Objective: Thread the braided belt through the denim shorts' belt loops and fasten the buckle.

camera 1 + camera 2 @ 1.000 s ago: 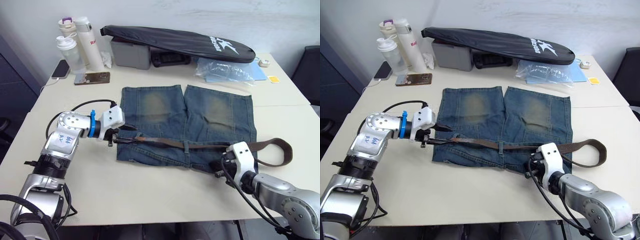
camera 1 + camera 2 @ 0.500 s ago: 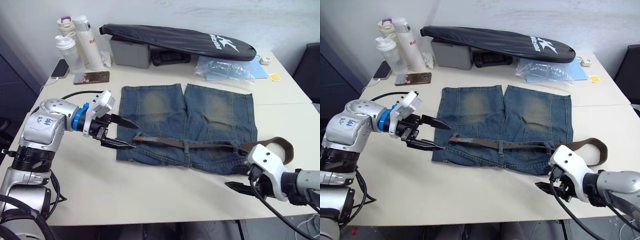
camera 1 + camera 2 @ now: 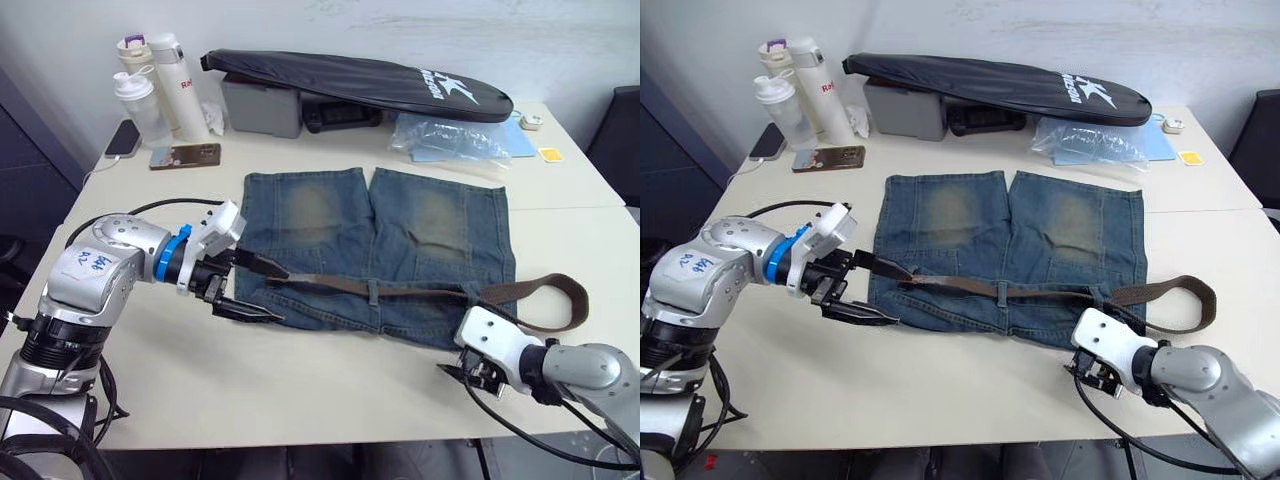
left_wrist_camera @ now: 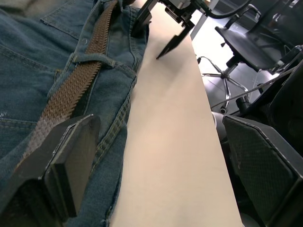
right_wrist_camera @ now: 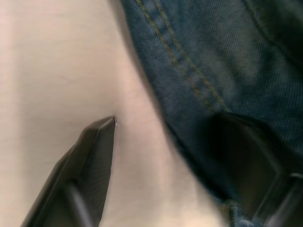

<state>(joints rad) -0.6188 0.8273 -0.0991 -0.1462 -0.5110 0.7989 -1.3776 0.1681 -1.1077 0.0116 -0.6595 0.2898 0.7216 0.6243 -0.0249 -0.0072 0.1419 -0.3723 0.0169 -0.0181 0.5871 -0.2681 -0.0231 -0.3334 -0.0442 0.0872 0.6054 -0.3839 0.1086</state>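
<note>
bare table [image 3: 330, 385] along the near edge, between both grippers. far side crowded: black bag [image 3: 350, 80], bottles [image 3: 150, 85], phone [image 3: 185, 156], plastic bag [image 3: 450, 140].

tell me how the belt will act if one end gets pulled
The belt probably acts floppy: its free end curls into a loop past the shorts. Its woven strap likely grips rather than slides, so pulling may drag the belt loop and bunch the denim.

Faded denim shorts [image 3: 375, 250] flat on table, brown braided belt [image 3: 400, 292] through waistband belt loops [image 3: 372, 293], tail looped rightward.
</note>
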